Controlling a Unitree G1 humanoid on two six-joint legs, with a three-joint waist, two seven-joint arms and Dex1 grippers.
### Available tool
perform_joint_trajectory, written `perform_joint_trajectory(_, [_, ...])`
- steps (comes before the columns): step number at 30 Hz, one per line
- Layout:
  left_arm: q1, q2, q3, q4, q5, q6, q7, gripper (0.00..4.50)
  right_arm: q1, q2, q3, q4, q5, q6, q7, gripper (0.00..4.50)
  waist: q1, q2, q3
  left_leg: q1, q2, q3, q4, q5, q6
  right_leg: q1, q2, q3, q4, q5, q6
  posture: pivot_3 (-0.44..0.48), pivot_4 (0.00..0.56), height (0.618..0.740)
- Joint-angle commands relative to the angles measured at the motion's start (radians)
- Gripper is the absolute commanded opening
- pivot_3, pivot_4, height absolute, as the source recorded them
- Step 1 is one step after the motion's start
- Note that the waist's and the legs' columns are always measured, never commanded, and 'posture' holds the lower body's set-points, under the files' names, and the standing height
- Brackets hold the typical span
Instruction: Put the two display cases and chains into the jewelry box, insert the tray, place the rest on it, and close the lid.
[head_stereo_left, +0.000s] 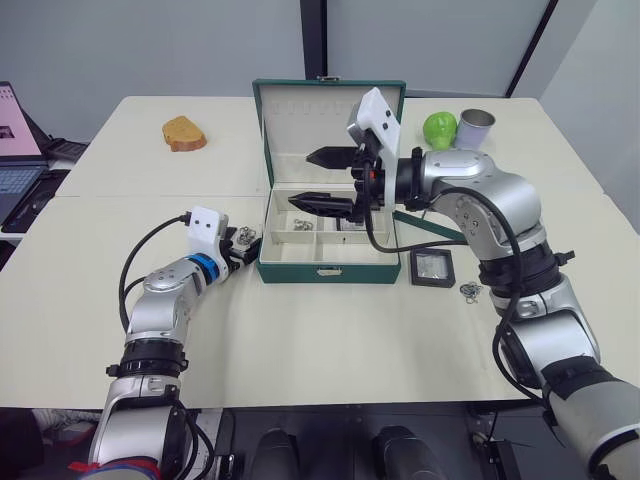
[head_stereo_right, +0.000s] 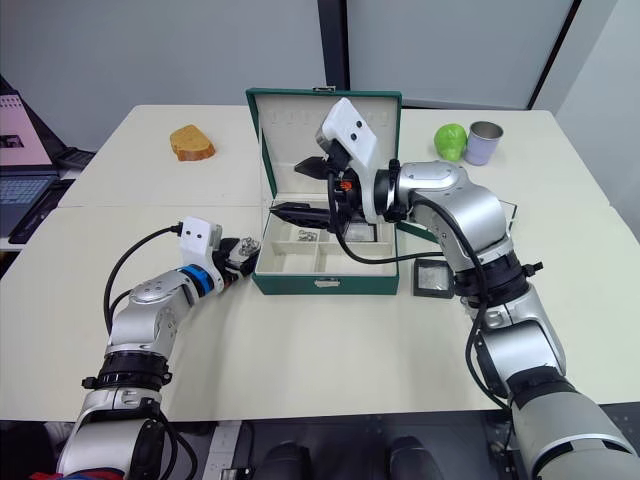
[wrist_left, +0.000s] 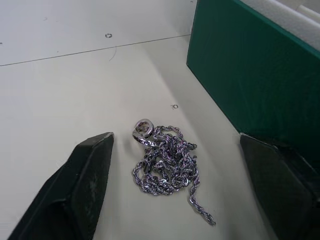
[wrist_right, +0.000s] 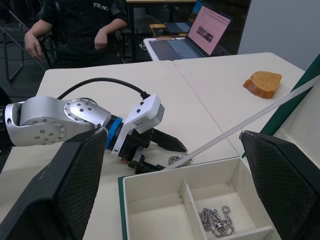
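A bunch of silver chain lies on the table just beside the left wall of the green jewelry box, and the left gripper is spread wide around it, one finger on each side. To pick it up well, the fingers should come down to the tabletop and close on the thick middle of the bunch, not the loose tail, while staying clear of the box wall. One chain already sits in a back compartment. A display case appears to lie inside, partly hidden. The right gripper hangs wide open and empty over the box. A second display case and another small chain wait on the table right of the box.
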Motion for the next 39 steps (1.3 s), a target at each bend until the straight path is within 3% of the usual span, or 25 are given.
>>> perform_joint_trajectory(1, [-0.001, -0.012, -0.018, 0.009, 0.010, 0.000, -0.008, 2.74, -0.008, -0.008, -0.032, -0.035, 0.003, -0.009, 0.007, 4.50, 0.000, 0.000, 0.000, 0.000, 0.000, 0.000, 0.000, 0.000, 0.000, 0.000, 0.000, 0.000, 0.000, 0.000, 0.000, 0.000, 0.150, 0.740])
perform_joint_trajectory(10, [-0.002, -0.016, -0.021, 0.008, 0.012, 0.005, -0.020, 0.22, -0.003, -0.020, -0.039, -0.024, -0.005, -0.025, 0.023, 4.50, 0.001, 0.000, 0.000, 0.000, 0.000, 0.000, 0.000, 0.000, 0.000, 0.000, 0.000, 0.000, 0.000, 0.000, 0.000, 0.000, 0.150, 0.740])
perform_joint_trajectory(22, [0.019, -0.005, 0.001, -0.050, 0.000, 0.008, -0.013, 0.15, 0.011, -0.041, -0.054, -0.048, 0.010, -0.046, 0.052, 4.50, 0.002, 0.000, 0.000, 0.000, 0.000, 0.000, 0.000, 0.000, 0.000, 0.000, 0.000, 0.000, 0.000, 0.000, 0.000, 0.000, 0.150, 0.740])
perform_joint_trajectory(32, [0.032, 0.078, 0.052, -0.364, -0.122, 0.184, -0.067, 0.15, 0.025, -0.098, -0.124, -0.112, 0.077, -0.017, 0.095, 4.50, 0.001, 0.000, 0.000, 0.000, 0.000, 0.000, -0.001, 0.000, 0.000, 0.000, 0.000, 0.001, -0.002, 0.000, 0.000, 0.000, 0.150, 0.740])
perform_joint_trajectory(39, [0.007, 0.196, 0.092, -0.537, -0.256, 0.347, -0.158, 0.15, 0.059, -0.163, -0.162, -0.170, 0.113, 0.002, 0.111, 4.50, 0.001, 0.000, 0.000, -0.001, 0.000, 0.001, -0.002, 0.000, 0.000, 0.000, 0.000, 0.001, -0.003, 0.000, 0.000, 0.000, 0.150, 0.740])
